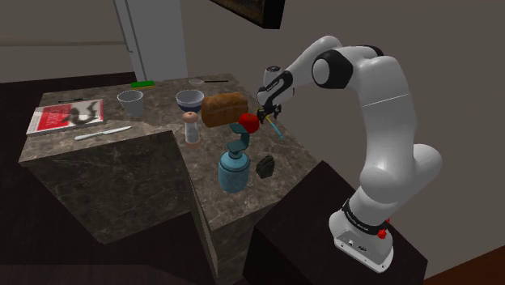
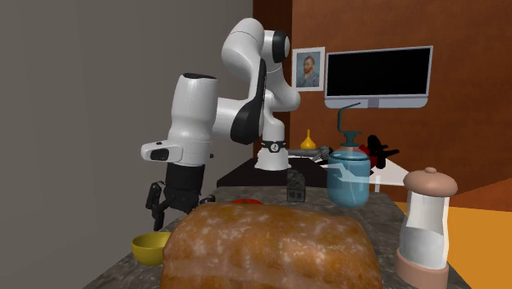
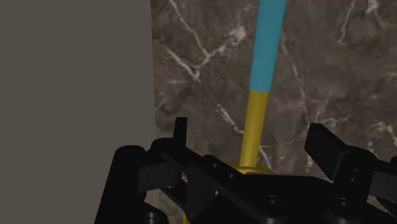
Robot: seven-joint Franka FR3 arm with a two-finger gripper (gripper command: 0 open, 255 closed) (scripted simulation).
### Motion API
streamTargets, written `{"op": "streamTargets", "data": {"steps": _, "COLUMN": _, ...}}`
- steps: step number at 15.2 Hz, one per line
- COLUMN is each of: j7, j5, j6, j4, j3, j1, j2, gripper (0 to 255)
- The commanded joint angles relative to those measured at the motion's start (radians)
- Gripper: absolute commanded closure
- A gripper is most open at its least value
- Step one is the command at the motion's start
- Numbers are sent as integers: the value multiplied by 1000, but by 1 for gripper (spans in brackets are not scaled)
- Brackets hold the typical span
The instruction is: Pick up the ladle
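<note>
The ladle has a yellow bowl (image 2: 150, 246) and a stem that runs from yellow into a blue handle (image 3: 267, 51). It lies on the dark marble counter (image 3: 203, 76) close to the counter's edge. In the shoulder view the blue handle (image 1: 276, 126) pokes out just below my gripper (image 1: 267, 113), beside a red object (image 1: 248, 122). My black gripper (image 3: 251, 143) hangs right over the yellow stem (image 3: 254, 124) and is open, its fingers (image 3: 180, 130) standing well apart on either side without touching it. From the second exterior view the gripper (image 2: 164, 204) hovers just above the bowl.
A brown bread loaf (image 1: 222, 108) sits next to the gripper. A blue soap dispenser (image 1: 233, 172), a small dark object (image 1: 265, 168), a grinder (image 1: 191, 127), a cup (image 1: 129, 101), a bowl (image 1: 188, 99), a magazine (image 1: 66, 116) and a knife (image 1: 101, 132) share the counter.
</note>
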Motion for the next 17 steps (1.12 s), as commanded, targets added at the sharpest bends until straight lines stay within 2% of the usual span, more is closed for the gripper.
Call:
{"op": "streamTargets", "data": {"steps": 1, "j7": 0, "j5": 0, "j6": 6, "j4": 0, "j3": 0, "j1": -1, "j2": 4, "gripper": 0}}
{"op": "streamTargets", "data": {"steps": 2, "j7": 1, "j5": 0, "j6": 6, "j4": -1, "j3": 0, "j1": 0, "j2": 4, "gripper": 255}}
{"op": "streamTargets", "data": {"steps": 11, "j7": 0, "j5": 0, "j6": 6, "j4": 0, "j3": 0, "j1": -1, "j2": 4, "gripper": 255}}
{"op": "streamTargets", "data": {"steps": 17, "j7": -7, "j5": 0, "j6": -40, "j4": -17, "j3": -1, "j1": 1, "j2": -58, "gripper": 255}}
